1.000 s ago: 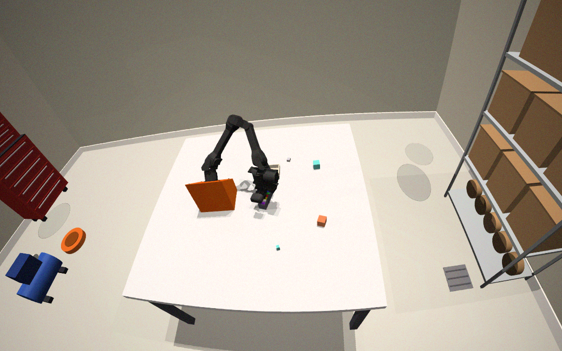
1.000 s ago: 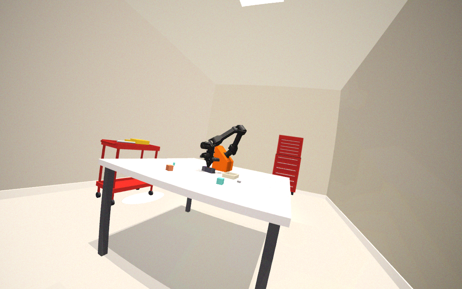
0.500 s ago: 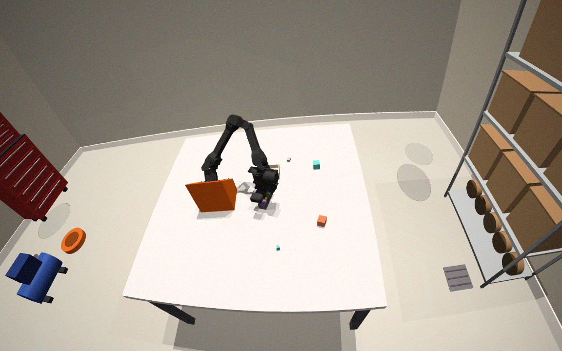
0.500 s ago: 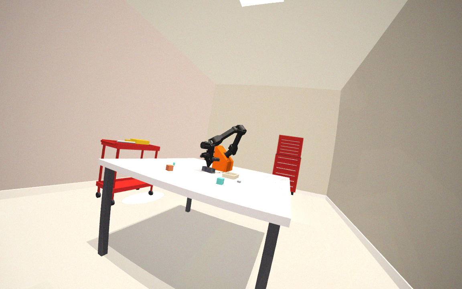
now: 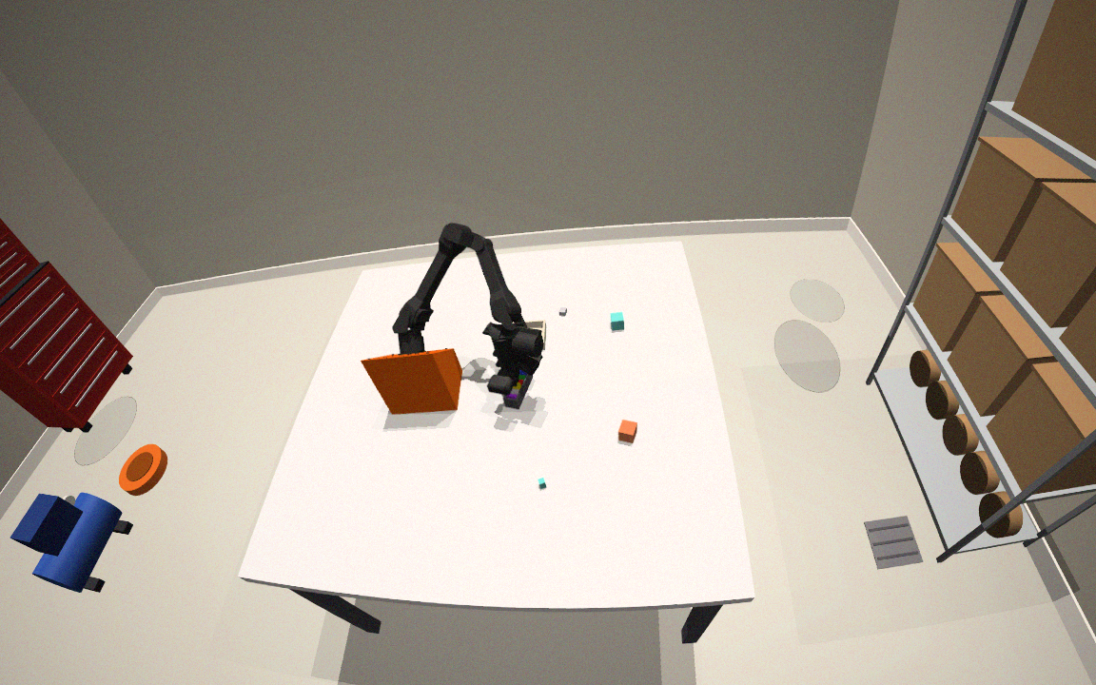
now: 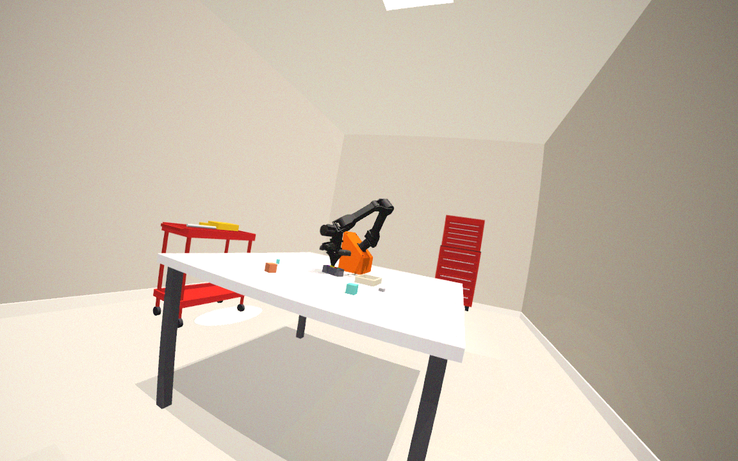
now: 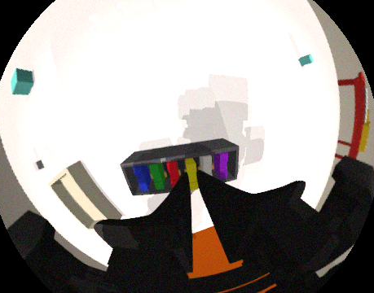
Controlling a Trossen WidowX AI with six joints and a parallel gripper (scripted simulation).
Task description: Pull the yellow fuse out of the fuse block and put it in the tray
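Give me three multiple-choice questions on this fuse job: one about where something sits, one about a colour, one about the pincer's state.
1. In the wrist view, the tray lies where from the fuse block?
A. to its left
B. to its right
C. on top of it

2. Which colour fuse stands at the far left of the row in the wrist view?
A. purple
B. blue
C. red

3. The pincer is
A. wide open
B. shut on nothing
C. shut on the yellow fuse

1 A: the tray lies lower left of the block.
2 B: the blue fuse ends the row.
3 C: both tips meet at the yellow fuse.
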